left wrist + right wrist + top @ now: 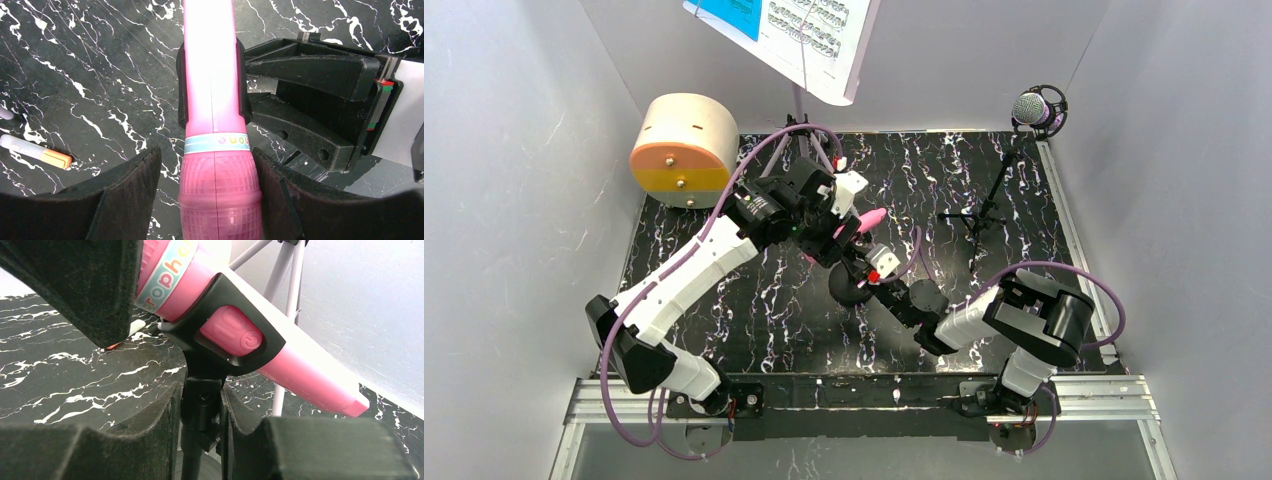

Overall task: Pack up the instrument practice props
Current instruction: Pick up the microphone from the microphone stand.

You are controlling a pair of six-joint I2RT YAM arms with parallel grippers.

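The pink handheld microphone sits tilted in a black clip on a short black stand with a round base. My left gripper is open around the microphone's head; its right finger touches the head and the left finger stands a little apart. My right gripper is shut on the stand's post just below the clip. The silver-mesh mic stands on its tripod at the back right. Blue and white sheet music rests on the lilac music stand at the back.
A round wooden drum-like box with an orange face sits at the back left. A white marker with an orange end lies on the black marbled table. Grey walls close in the table on three sides.
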